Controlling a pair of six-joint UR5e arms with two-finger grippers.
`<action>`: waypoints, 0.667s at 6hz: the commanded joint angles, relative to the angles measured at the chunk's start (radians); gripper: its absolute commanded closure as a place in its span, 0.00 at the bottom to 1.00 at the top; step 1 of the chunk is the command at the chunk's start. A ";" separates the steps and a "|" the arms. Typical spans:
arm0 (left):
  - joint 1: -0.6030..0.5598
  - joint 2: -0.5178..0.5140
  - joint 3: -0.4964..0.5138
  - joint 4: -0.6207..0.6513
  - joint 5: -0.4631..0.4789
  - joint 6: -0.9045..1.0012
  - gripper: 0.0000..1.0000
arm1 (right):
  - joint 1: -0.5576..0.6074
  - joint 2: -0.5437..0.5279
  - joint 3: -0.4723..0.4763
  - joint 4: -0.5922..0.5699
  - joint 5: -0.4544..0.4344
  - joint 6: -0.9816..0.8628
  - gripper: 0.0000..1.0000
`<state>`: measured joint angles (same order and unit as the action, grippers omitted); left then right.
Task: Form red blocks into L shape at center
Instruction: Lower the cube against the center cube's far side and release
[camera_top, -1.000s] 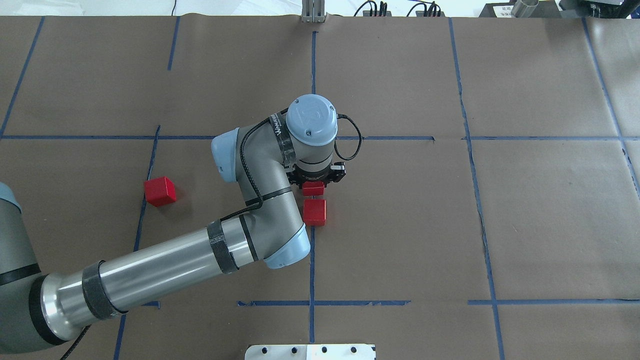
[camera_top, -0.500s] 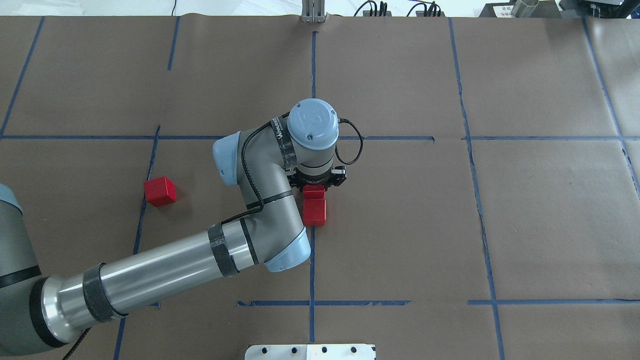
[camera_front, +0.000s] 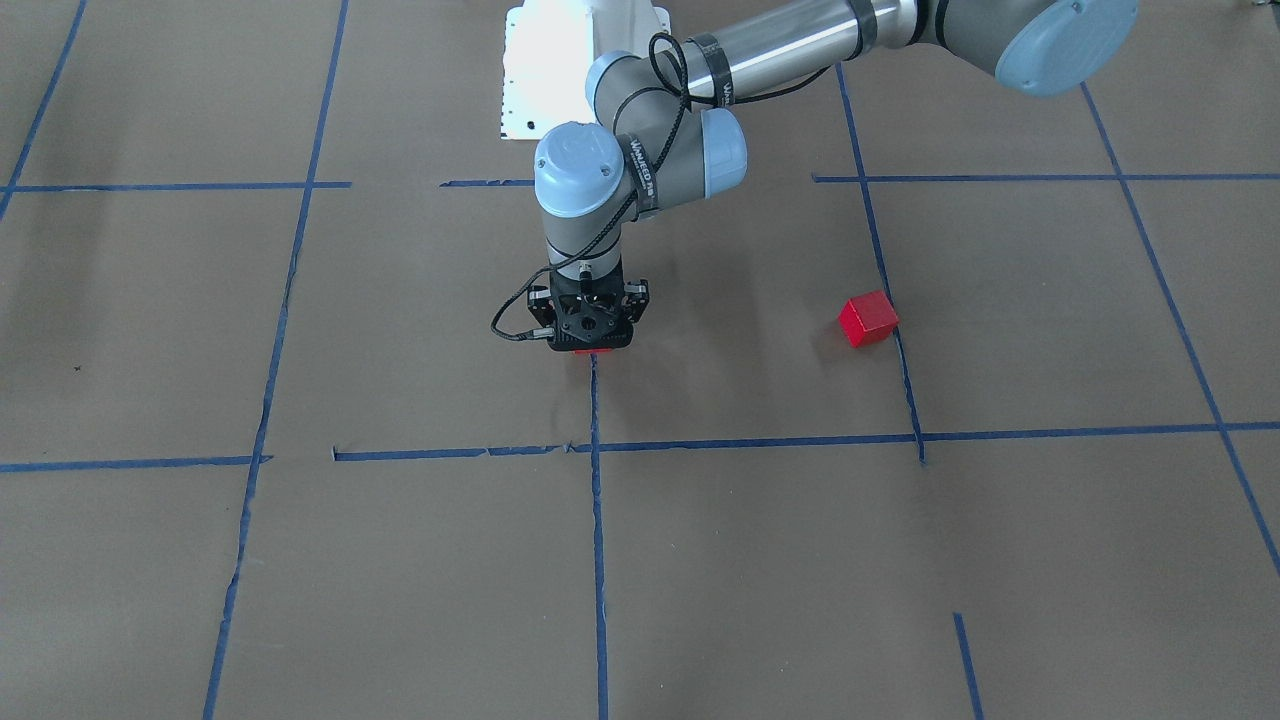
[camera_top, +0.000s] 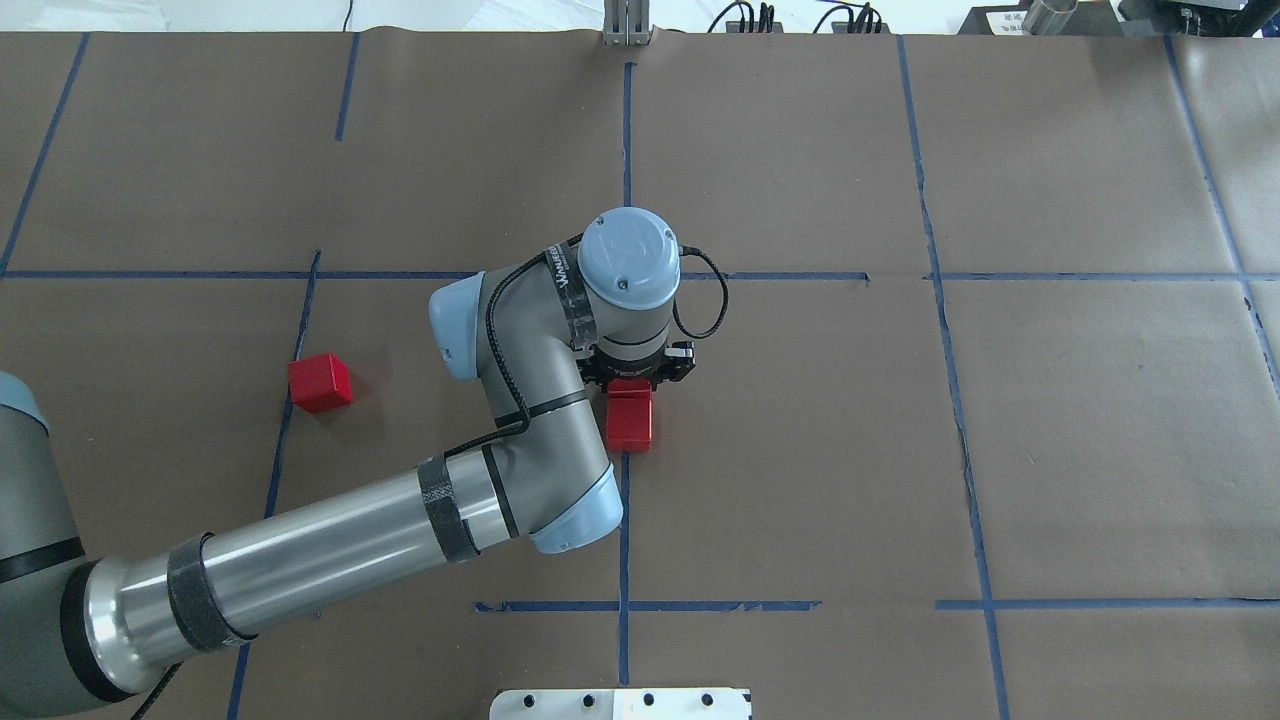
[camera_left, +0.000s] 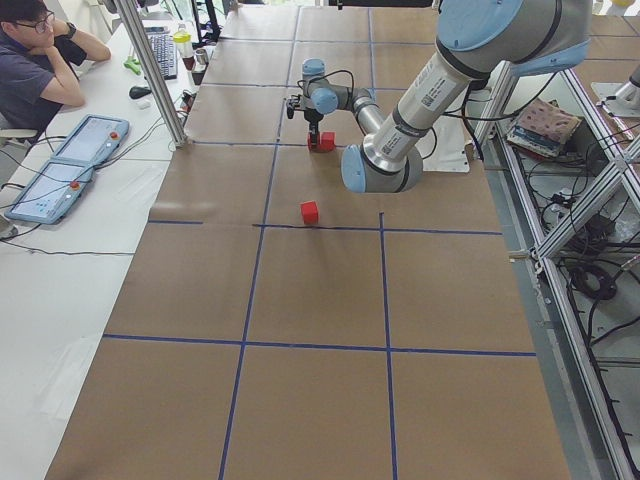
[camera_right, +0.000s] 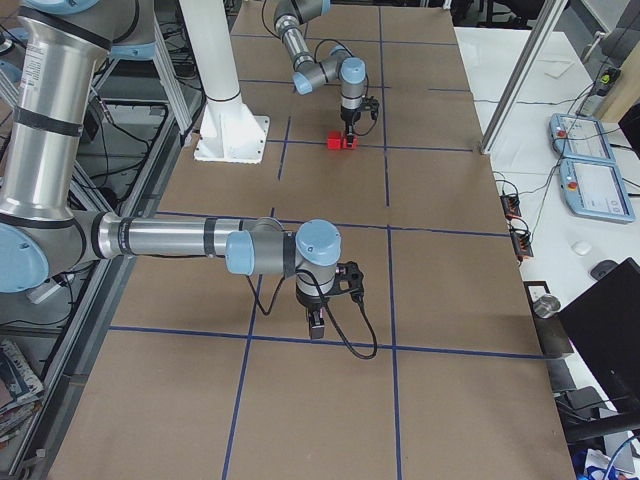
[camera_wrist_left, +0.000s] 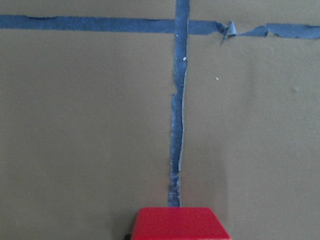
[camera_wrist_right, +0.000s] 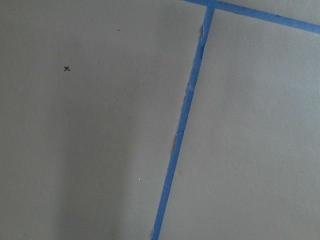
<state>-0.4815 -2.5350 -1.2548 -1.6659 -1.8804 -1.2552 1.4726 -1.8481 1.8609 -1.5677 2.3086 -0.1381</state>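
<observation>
Grip: left gripper (camera_front: 592, 345) points straight down over the center (camera_top: 780, 440), narrow, and I read it as clamped on block A (camera_wrist_left: 180, 223). The fingers are hidden under the wrist from overhead, but A fills the bottom middle of the left wrist view, where a gripped thing shows. Whether A rests on the paper or hangs just above it, I cannot tell.

A sits on the tape line (camera_top: 624, 520) that splits the center, directly on the far side of block B (camera_top: 629, 428). Their edges line up and look flush from overhead. Judged reason: A and B make the long leg of the L, with the tape as a straight guide, so the grip should hold until the faces meet squarely.

Block C (camera_top: 320, 382) lies well apart on the robot's left, just beside the cell's border tape and slightly skewed. It would supply the foot of the L, set beside one end of the pair.

Right gripper (camera_right: 315, 322) hangs over bare paper far from the blocks, probably parked out of the way. It shows only in the side view, so wide or narrow I cannot tell.
</observation>
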 joint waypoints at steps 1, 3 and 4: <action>0.006 0.002 0.000 0.000 0.000 0.000 0.89 | 0.000 0.000 0.000 0.002 0.000 0.000 0.00; 0.006 0.004 0.000 -0.001 -0.002 0.000 0.87 | 0.000 0.000 0.000 0.000 0.000 0.000 0.01; 0.006 0.004 -0.001 -0.001 -0.002 0.000 0.85 | 0.000 0.001 0.000 0.000 0.000 0.000 0.01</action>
<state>-0.4761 -2.5324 -1.2551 -1.6669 -1.8824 -1.2548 1.4726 -1.8481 1.8607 -1.5677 2.3083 -0.1381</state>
